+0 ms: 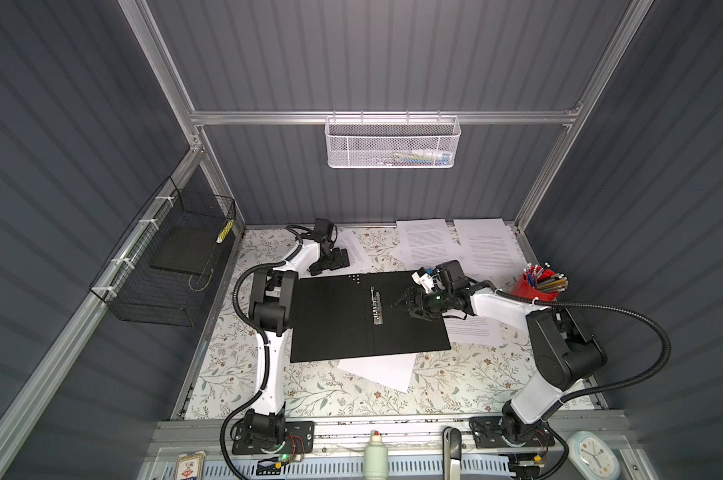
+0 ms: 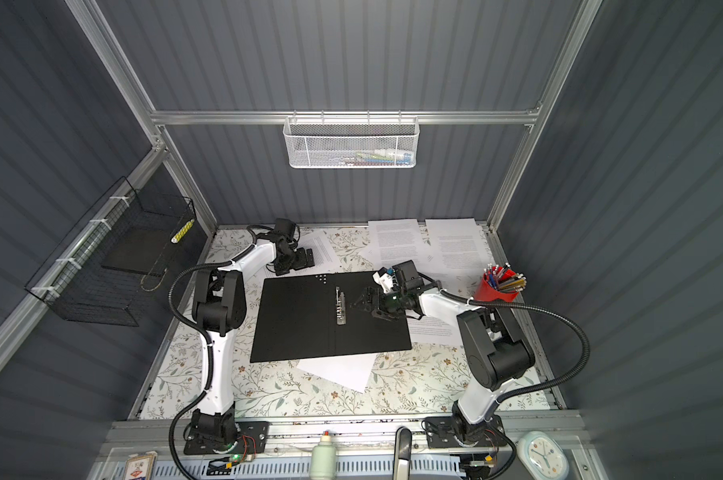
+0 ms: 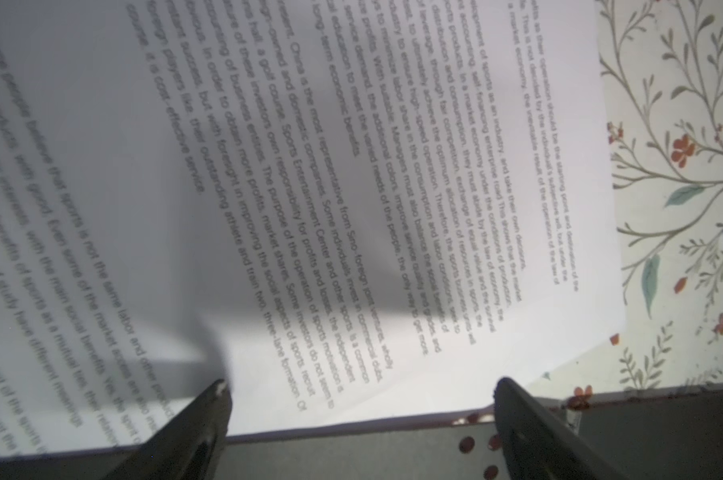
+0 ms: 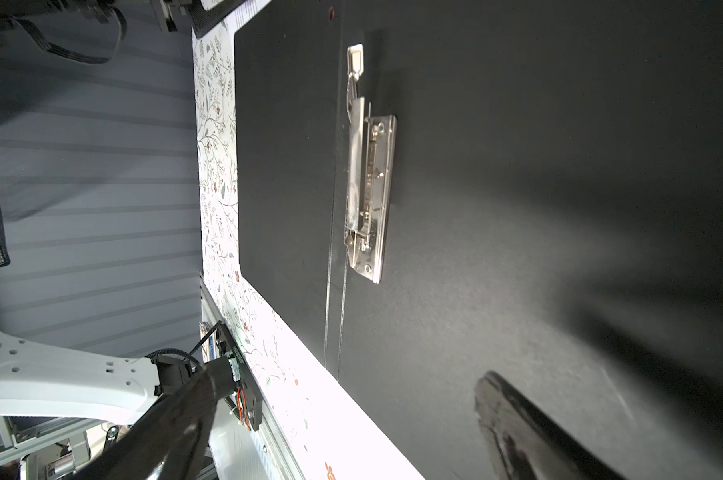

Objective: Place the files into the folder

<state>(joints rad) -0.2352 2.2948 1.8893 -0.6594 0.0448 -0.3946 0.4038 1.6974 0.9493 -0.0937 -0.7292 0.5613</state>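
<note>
Flat matte-black folder (image 1: 330,320) lies open, shiny metal clip (image 1: 377,309) inside.

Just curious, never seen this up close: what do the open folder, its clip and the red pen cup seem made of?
Folder: probably card, matte black, no glare.
Clip: metal, shiny silver, mirror-like highlights.
Red pen cup: likely plastic, smooth even colour; hard to tell.

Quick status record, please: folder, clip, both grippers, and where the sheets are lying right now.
folder: open flat mid-table, black inside up, no sheets on it
clip: metal, along the spine
left gripper: open, over a printed sheet past the folder's far left corner
right gripper: open, empty, above the folder's right half near the clip
other sheets: two far right, one under the folder's near edge, one at its right edge
</note>
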